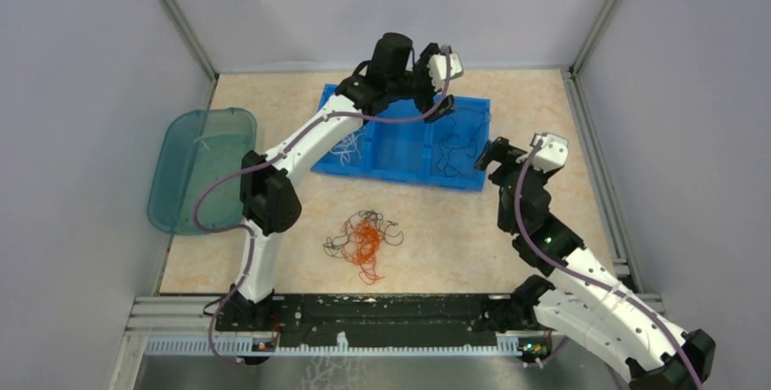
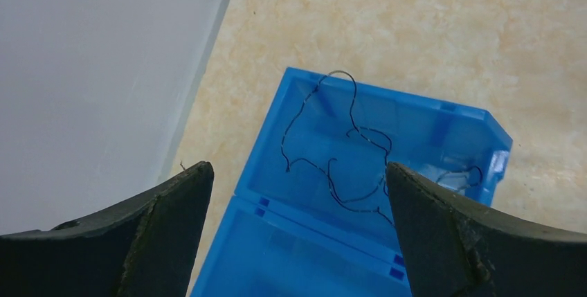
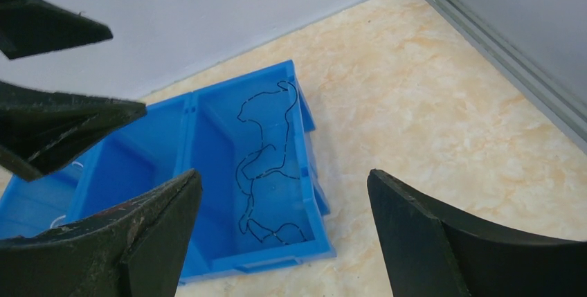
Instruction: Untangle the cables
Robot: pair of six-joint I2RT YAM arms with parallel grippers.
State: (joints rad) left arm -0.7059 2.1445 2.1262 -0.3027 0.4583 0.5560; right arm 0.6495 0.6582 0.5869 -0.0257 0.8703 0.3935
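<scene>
A loose tangle of red-orange and black cables [image 1: 364,237] lies on the table in front of the blue three-compartment tray [image 1: 405,175]. White strands [image 1: 345,146] lie in its left compartment and black strands [image 1: 459,149] in its right one. The black strands also show in the left wrist view [image 2: 346,151] and the right wrist view [image 3: 263,165]. My left gripper [image 1: 439,108] [image 2: 297,167] hangs open and empty above the tray's right compartment. My right gripper [image 1: 498,152] [image 3: 284,174] is open and empty beside the tray's right end. The left gripper's fingers [image 3: 83,113] show in the right wrist view.
A translucent teal bin [image 1: 195,167] lies at the table's left edge. Grey walls enclose the table on three sides, with metal rails along their bases [image 3: 505,55]. The tray's middle compartment [image 1: 400,140] holds nothing that I can see.
</scene>
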